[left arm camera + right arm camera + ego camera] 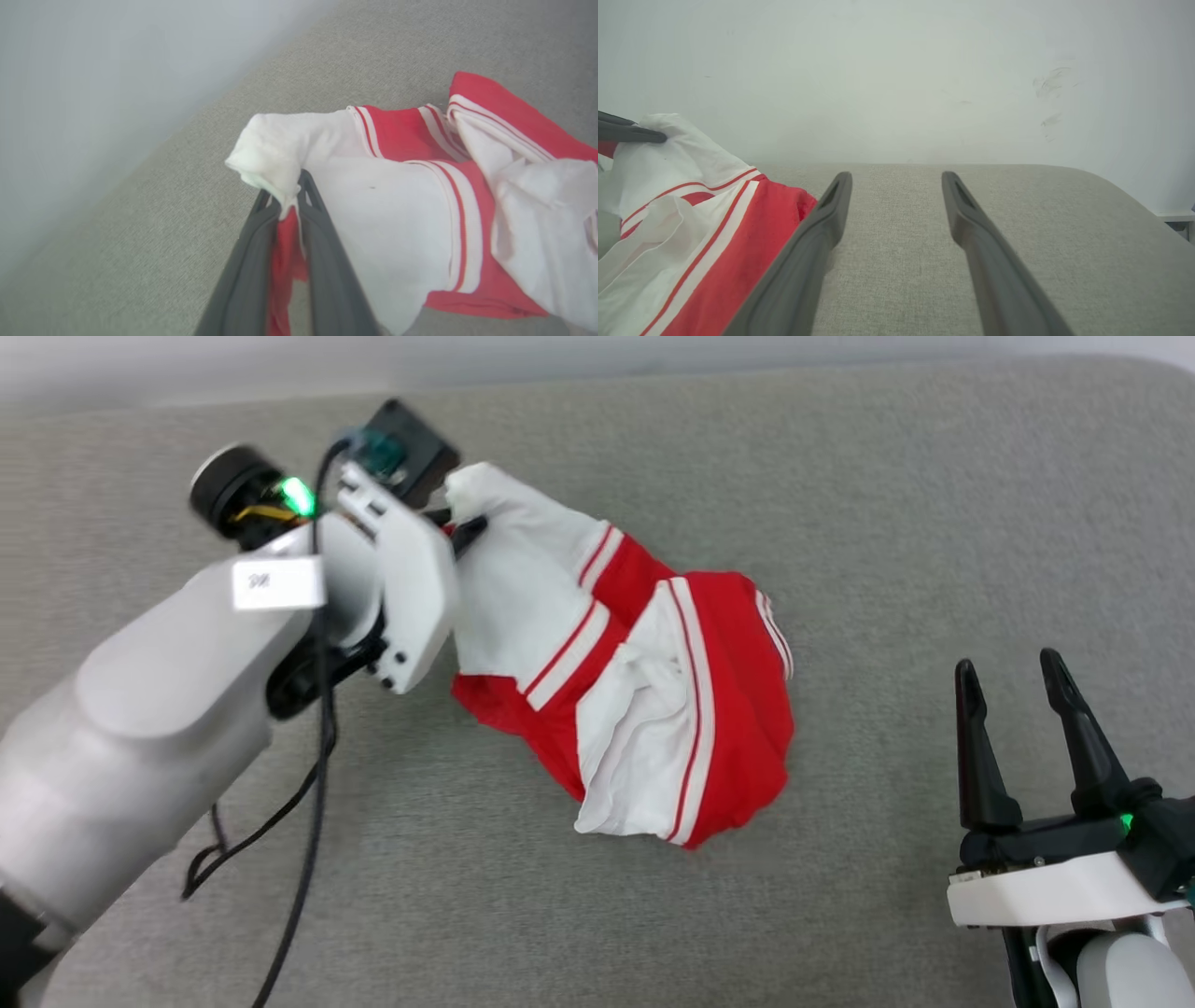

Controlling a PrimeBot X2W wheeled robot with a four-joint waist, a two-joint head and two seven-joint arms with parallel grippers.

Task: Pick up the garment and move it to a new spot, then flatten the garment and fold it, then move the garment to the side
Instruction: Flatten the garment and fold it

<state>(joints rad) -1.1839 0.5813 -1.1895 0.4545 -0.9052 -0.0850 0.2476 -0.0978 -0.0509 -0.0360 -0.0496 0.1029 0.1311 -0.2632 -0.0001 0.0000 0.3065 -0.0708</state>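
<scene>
Two arms show. The left arm [168,709] reaches in from the lower left of the head view, wrist angled toward the upper middle. Its left pincer [464,530] is pinching a white fold of the single red-and-white jersey [653,709], which lies crumpled mid-frame on the grey bench [840,476]. The right pincer [1010,670] sits at lower right, its fingers spread and pointing up the frame, apart from the jersey.

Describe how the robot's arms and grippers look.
The left forearm is pale grey and rounded, with a small white label, loose black cable and green light. The left gripper and right gripper have long dark tapered fingers; the right base is white and black.
</scene>
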